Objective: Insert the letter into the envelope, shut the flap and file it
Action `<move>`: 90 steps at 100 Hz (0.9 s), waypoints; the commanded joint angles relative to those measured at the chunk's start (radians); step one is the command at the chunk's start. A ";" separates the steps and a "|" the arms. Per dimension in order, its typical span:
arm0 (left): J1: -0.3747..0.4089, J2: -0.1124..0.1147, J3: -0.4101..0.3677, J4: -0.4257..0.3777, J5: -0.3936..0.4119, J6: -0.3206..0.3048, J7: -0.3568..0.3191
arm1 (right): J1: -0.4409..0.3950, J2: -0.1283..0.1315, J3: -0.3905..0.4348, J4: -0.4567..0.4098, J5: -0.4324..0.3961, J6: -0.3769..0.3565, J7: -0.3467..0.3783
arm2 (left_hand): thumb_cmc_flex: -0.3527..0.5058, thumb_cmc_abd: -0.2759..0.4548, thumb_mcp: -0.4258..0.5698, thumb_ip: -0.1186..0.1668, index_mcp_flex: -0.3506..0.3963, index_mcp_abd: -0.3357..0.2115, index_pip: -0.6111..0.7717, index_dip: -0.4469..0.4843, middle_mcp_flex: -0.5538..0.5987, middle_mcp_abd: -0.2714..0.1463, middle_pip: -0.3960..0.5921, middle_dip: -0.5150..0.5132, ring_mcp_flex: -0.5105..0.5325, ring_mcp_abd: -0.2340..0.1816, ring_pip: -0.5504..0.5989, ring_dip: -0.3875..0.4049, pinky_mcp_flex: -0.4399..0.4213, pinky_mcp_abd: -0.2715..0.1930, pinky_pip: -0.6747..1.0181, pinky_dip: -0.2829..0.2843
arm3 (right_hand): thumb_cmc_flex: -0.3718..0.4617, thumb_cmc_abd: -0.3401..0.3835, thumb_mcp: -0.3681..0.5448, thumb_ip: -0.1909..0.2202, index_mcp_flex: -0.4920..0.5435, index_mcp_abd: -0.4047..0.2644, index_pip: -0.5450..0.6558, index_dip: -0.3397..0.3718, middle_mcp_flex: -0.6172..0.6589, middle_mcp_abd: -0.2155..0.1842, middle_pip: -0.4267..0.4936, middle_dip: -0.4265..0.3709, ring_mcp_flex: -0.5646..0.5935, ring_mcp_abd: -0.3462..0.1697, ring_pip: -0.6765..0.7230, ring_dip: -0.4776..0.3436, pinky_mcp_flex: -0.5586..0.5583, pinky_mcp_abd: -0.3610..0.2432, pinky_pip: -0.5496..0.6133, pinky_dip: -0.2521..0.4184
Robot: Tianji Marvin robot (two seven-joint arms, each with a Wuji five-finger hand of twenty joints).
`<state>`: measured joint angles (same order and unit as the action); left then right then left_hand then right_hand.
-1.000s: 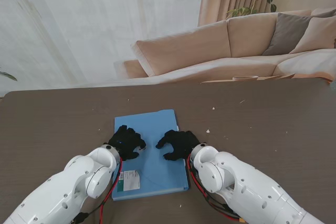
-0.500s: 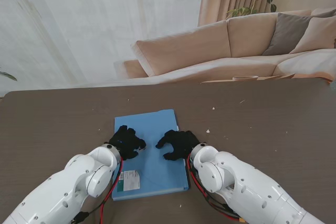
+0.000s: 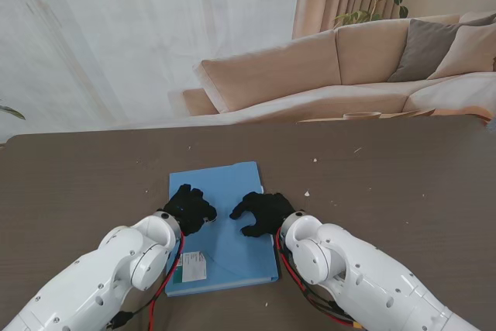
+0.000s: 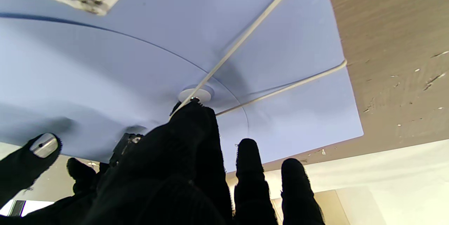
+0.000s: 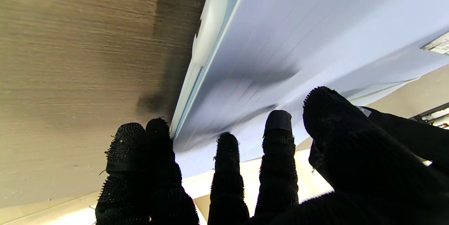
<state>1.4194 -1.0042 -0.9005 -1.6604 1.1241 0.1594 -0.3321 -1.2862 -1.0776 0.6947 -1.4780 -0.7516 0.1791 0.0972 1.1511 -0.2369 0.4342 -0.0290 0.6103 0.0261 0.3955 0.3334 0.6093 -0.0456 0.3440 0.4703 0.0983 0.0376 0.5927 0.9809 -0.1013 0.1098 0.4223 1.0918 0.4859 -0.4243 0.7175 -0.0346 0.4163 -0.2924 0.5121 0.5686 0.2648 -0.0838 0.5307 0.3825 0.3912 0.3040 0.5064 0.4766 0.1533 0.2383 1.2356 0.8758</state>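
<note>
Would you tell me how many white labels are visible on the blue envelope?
1. The single white label sits on the envelope at its near left corner, beside the left forearm; the arms may hide others.

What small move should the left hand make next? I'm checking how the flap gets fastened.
Probably wind the string around the white button. The left hand has a fingertip at that button on the blue envelope, and the string runs loose from it.
</note>
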 commanded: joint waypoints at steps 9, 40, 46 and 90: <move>0.004 -0.009 0.029 0.009 0.006 0.003 -0.030 | -0.008 -0.009 -0.008 -0.004 0.003 -0.006 0.016 | 0.056 0.026 0.021 0.006 0.053 -0.175 0.078 0.083 -0.127 -0.024 0.017 0.017 -0.032 -0.004 -0.043 -0.009 -0.015 -0.001 -0.028 -0.002 | 0.020 0.001 0.005 0.028 0.009 -0.003 0.008 0.013 0.037 0.022 0.026 0.015 -0.022 -0.119 -0.011 -0.013 -0.012 -0.020 0.002 0.018; -0.007 -0.008 0.051 0.020 0.007 0.019 -0.035 | -0.006 -0.010 -0.009 -0.004 0.006 -0.005 0.015 | 0.041 0.041 0.010 0.006 0.058 -0.163 0.155 0.160 -0.137 -0.006 0.056 0.069 -0.030 0.007 -0.040 0.018 -0.014 0.004 -0.031 0.011 | 0.019 0.001 0.005 0.027 0.009 -0.002 0.008 0.013 0.036 0.021 0.025 0.015 -0.022 -0.117 -0.011 -0.013 -0.012 -0.020 0.002 0.018; -0.006 -0.008 0.050 0.020 0.007 0.018 -0.036 | -0.006 -0.010 -0.010 -0.003 0.006 -0.005 0.016 | 0.043 0.045 0.011 0.006 0.055 -0.169 0.158 0.166 -0.139 0.004 0.057 0.071 -0.030 0.006 -0.040 0.018 -0.015 0.004 -0.033 0.010 | 0.020 0.002 0.005 0.027 0.009 -0.002 0.008 0.013 0.036 0.022 0.025 0.015 -0.022 -0.117 -0.012 -0.013 -0.012 -0.020 0.002 0.018; 0.007 -0.005 0.037 0.021 0.020 0.008 -0.042 | -0.002 -0.009 -0.015 -0.007 0.009 0.004 0.025 | 0.080 0.067 -0.042 -0.003 0.112 -0.155 0.161 0.169 -0.137 0.021 0.069 0.153 -0.030 0.009 -0.042 0.012 -0.016 0.006 -0.041 0.014 | 0.020 0.005 0.001 0.028 0.010 -0.002 0.007 0.013 0.036 0.020 0.023 0.015 -0.025 -0.109 -0.014 -0.013 -0.012 -0.017 0.001 0.018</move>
<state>1.4018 -1.0073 -0.8698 -1.6553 1.1423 0.1760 -0.3398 -1.2814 -1.0788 0.6888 -1.4795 -0.7452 0.1829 0.0994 1.1647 -0.2131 0.4088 -0.0290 0.6085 0.0256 0.5527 0.5050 0.4980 -0.0459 0.4019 0.5897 0.0886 0.0389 0.5513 0.9820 -0.1013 0.1098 0.3964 1.0915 0.4867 -0.4243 0.7175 -0.0345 0.4163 -0.2924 0.5121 0.5687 0.2657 -0.0837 0.5337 0.3865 0.3892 0.3043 0.5047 0.4766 0.1526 0.2383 1.2356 0.8758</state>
